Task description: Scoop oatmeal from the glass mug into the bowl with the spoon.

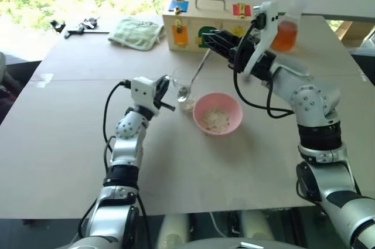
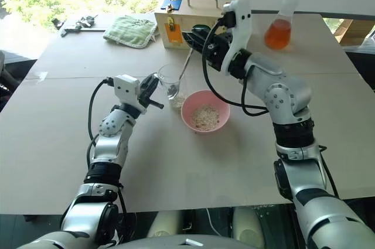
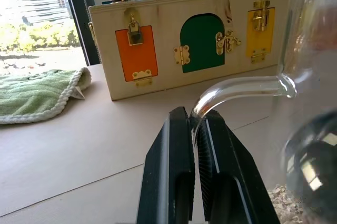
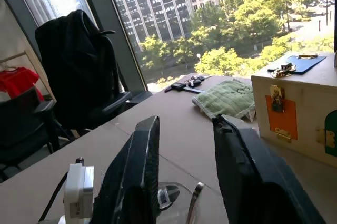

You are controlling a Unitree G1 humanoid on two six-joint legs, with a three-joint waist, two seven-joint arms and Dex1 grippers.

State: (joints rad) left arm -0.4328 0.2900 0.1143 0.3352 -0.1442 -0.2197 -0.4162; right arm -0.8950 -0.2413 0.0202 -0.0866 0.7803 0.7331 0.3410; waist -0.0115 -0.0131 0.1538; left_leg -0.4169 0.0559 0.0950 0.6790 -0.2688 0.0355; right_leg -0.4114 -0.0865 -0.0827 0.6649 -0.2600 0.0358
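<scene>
The glass mug [image 1: 180,82] stands left of the pink bowl [image 1: 233,121], with oatmeal [image 2: 177,101] at its bottom. My left gripper [image 3: 195,114] is shut on the mug's curved handle [image 3: 237,88]. The spoon [image 1: 196,73] leans inside the mug, its oval bowl low and its thin handle rising toward the wooden box. My right gripper [image 4: 184,124] hovers just above the handle's tip [image 4: 194,198], open, with nothing between its fingers. More oatmeal [image 1: 215,120] lies in the pink bowl.
A wooden latch box [image 1: 187,31] stands behind the mug. A flask of orange liquid [image 1: 285,33] is at the back right, behind my right arm. A green cloth [image 1: 137,31] and black tools [image 1: 82,26] lie at the back left. A chair with a dark backpack [image 4: 79,60] stands beyond the table.
</scene>
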